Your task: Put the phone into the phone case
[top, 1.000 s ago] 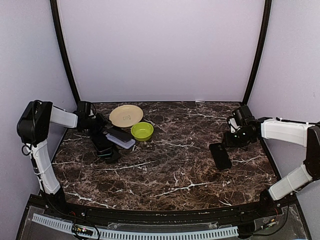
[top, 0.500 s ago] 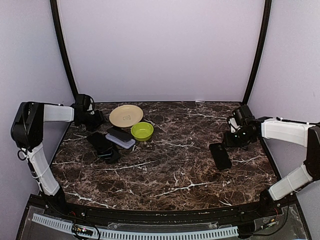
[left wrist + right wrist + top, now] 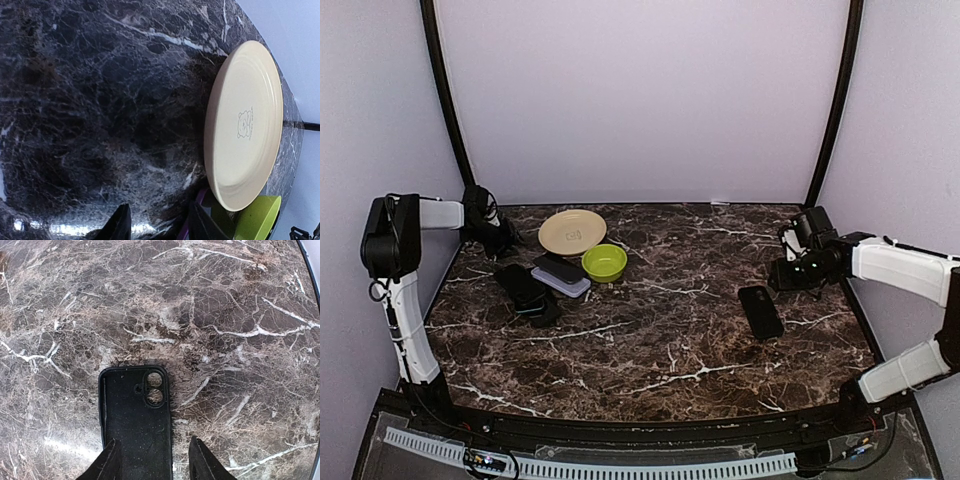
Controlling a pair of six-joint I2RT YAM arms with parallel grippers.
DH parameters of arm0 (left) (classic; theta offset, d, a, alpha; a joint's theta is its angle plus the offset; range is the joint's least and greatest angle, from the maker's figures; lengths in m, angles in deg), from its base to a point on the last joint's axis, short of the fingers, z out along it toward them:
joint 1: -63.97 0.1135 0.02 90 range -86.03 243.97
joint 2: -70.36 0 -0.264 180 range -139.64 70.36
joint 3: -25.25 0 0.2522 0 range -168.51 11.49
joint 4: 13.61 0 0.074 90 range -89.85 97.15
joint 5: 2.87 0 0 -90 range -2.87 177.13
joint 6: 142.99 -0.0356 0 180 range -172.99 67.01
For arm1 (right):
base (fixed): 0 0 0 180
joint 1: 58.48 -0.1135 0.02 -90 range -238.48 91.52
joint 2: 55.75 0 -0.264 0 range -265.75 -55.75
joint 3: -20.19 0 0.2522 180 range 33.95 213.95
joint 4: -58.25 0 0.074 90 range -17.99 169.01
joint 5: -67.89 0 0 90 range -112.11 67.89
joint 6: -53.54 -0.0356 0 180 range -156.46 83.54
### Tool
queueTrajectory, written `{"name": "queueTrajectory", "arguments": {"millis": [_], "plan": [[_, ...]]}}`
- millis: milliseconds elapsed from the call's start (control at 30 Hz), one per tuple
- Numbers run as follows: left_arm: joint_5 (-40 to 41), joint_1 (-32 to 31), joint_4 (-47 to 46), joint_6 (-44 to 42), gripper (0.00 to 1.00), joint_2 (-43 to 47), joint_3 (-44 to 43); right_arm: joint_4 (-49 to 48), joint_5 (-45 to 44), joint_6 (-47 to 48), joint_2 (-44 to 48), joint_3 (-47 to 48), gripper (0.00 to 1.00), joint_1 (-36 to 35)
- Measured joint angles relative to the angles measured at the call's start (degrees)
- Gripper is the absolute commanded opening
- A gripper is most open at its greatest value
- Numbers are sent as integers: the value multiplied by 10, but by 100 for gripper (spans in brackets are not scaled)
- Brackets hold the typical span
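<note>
Black phone case [image 3: 760, 312] flat on marble bench [image 3: 670, 350], centre-right; lavender soft phone case [image 3: 560, 284] centre-left by green bowl [image 3: 604, 262]. Right end effector [image 3: 153, 452] open, empty, above black phone case; left end effector [image 3: 159, 220] open, empty. Likely pick step: lower, pinch black case's long edges.

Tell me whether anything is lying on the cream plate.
No, the cream plate shows a bare face, apart from its own small print.
</note>
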State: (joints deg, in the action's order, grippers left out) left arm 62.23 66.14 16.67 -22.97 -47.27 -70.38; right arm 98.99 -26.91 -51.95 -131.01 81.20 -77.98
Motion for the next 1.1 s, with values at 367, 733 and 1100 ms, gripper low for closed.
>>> {"name": "queueTrajectory", "arguments": {"millis": [367,733,1100], "plan": [[-52,-14,14,-31,43,-33,-5,0,3,-1,13,-2,47,0],[-103,-59,24,-45,3,-35,2,0,9,-3,18,-2,47,0],[-132,-73,0,-42,0,9,25,1,9,-5,23,-2,47,0]]}}
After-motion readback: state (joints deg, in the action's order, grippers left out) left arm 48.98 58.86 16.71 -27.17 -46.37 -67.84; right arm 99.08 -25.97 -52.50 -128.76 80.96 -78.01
